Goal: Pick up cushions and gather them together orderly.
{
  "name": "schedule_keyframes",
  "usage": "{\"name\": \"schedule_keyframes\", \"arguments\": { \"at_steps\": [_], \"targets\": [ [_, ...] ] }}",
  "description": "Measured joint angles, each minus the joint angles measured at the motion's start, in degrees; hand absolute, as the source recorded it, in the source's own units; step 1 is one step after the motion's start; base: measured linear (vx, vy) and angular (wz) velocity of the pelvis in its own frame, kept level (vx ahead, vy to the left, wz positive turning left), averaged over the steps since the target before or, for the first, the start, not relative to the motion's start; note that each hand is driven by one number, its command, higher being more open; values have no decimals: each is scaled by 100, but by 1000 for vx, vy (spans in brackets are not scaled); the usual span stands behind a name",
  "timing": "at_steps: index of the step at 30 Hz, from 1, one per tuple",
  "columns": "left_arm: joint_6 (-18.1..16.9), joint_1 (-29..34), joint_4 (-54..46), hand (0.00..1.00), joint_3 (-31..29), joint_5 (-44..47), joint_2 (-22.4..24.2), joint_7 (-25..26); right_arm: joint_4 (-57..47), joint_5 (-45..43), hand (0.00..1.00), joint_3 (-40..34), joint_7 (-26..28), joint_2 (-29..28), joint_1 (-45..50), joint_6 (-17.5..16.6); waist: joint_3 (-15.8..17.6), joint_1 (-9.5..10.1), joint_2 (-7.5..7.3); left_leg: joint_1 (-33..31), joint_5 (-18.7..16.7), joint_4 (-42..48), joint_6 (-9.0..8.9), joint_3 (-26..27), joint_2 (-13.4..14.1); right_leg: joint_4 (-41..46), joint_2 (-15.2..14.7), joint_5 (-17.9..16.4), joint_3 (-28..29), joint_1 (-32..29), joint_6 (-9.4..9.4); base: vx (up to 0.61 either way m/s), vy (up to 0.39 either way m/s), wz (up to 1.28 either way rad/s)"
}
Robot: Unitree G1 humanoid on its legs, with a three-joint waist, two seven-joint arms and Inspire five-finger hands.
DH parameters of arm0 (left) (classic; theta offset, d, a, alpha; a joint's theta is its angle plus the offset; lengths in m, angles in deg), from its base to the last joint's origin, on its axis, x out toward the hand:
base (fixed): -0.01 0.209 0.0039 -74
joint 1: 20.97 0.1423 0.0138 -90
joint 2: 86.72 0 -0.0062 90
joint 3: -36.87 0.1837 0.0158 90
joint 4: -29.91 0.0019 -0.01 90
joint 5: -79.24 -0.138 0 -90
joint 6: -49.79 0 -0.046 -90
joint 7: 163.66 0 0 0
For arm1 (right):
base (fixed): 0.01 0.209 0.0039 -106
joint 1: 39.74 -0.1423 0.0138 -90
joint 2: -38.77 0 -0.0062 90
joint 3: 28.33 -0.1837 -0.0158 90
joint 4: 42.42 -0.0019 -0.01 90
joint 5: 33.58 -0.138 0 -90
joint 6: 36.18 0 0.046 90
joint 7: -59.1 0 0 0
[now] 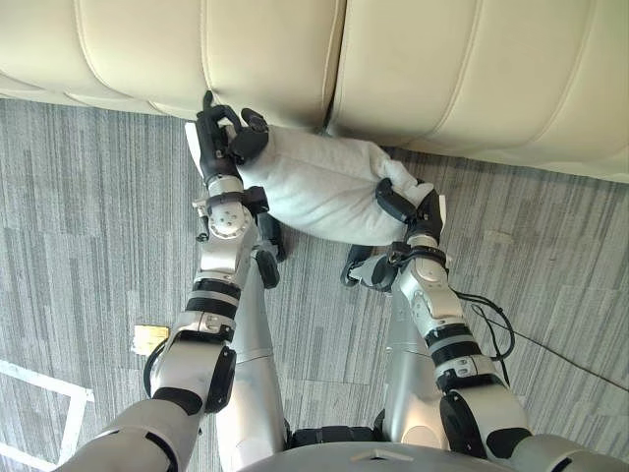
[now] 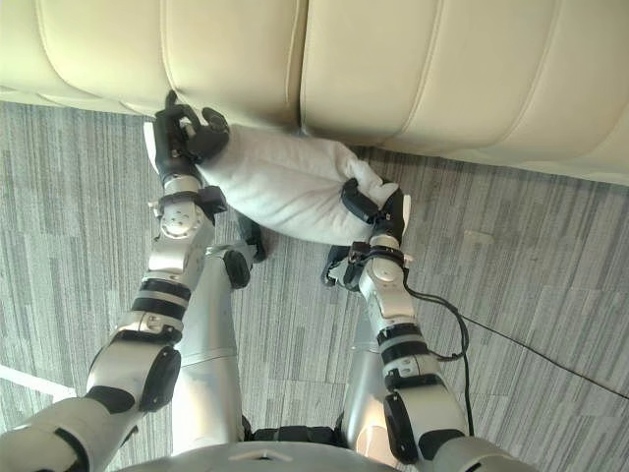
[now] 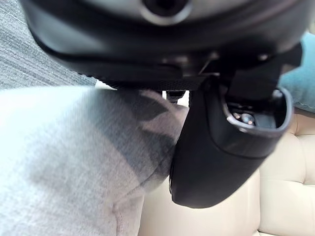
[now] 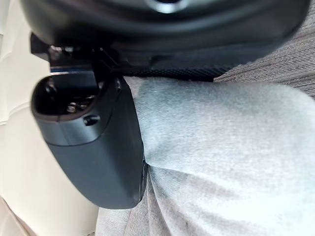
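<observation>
Grey carpet floor (image 1: 88,216) ran below a cream sofa (image 1: 462,69) at 12 o'clock. A light grey cushion (image 1: 319,187) hung at centre, just beside the sofa's front. The left robot hand (image 1: 224,138) clasped its 9 o'clock end and the right robot hand (image 1: 405,204) its 3 o'clock end.

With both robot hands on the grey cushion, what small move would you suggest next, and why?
Probably lift the cushion a little, up toward the sofa. The left robot hand and right robot hand each grip one end, and it sits low against the sofa's front edge, by the carpet.
</observation>
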Motion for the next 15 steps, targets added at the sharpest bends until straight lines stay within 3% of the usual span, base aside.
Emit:
{"name": "schedule_keyframes", "arguments": {
  "at_steps": [5,9,15],
  "targets": [
    [-204,789,-538,0,111,213,272,-41,-761,2,0,48,5,6,767,-22,-104,25,-20,1153,48,-655,-56,103,-70,-684,86,79,-62,1136,89,91,0,-3],
    [-247,1237,-893,0,296,341,282,-51,-1104,4,0,119,7,18,1179,-53,-195,44,-38,1758,104,-1059,-91,193,-140,-1035,104,104,-76,1678,132,132,-14,-3],
    [-313,2056,-993,0,580,555,272,-142,-1168,33,0,274,72,49,1997,-54,-834,31,-39,2663,209,-1890,-232,285,-249,-1746,227,133,-136,2497,183,172,-40,-3]
  ]
}}
